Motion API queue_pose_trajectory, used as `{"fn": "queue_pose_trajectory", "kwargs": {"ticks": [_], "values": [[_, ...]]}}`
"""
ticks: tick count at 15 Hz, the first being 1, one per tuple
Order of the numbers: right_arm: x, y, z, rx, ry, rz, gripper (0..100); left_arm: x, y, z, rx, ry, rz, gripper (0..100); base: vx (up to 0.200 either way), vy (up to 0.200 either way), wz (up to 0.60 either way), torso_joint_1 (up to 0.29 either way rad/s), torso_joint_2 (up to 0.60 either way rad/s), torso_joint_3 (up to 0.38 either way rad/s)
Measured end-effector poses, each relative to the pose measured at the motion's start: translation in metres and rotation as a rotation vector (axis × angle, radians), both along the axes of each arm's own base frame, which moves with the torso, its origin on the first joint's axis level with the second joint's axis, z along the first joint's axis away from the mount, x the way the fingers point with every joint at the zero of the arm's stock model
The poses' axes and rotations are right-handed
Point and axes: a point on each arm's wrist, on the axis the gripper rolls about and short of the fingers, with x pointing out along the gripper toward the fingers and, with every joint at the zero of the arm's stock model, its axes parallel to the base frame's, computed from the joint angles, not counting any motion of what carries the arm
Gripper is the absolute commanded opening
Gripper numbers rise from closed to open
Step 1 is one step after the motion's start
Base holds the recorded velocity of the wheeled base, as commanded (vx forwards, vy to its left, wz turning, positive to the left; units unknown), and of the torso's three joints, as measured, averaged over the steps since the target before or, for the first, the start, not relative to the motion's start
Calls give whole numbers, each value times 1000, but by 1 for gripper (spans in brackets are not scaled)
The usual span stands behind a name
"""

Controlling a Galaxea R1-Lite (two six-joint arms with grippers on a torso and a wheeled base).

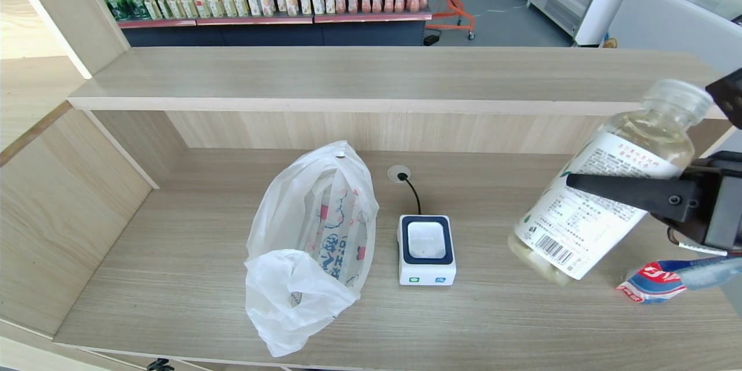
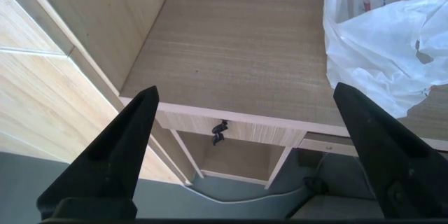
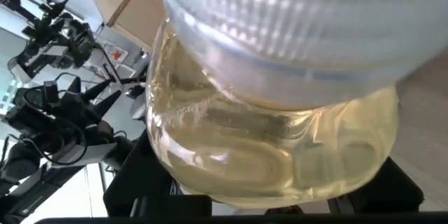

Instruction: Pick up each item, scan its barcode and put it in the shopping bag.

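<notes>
My right gripper is shut on a clear bottle with a pale liquid, a white label and a clear ribbed cap. It holds the bottle tilted in the air at the right of the counter, barcode facing up toward my head camera. In the right wrist view the bottle looms close. The white scanner with a dark-framed window sits mid-counter. Left of it stands the white plastic shopping bag, open, with print on it. My left gripper hangs open beyond the counter's front edge, near the bag.
A red, white and blue packet lies on the counter at the far right under my right arm. The scanner's black cable runs to a hole in the counter. A raised wooden ledge borders the back, a side wall the left.
</notes>
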Motion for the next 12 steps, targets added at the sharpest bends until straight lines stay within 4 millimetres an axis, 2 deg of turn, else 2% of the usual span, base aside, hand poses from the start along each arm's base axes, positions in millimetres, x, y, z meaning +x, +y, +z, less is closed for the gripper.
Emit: {"fn": "queue_pose_trajectory", "kwargs": {"ticks": [2, 5, 12], "values": [[-11, 8, 8, 30, -5, 65, 0, 0, 0, 0, 0, 0, 0, 100, 0, 0, 0, 0, 0, 0], [-18, 15, 3, 27, 13, 141, 0, 0, 0, 0, 0, 0, -1, 100, 0, 0, 0, 0, 0, 0], [-22, 23, -1, 33, 45, 206, 0, 0, 0, 0, 0, 0, -1, 100, 0, 0, 0, 0, 0, 0]]}}
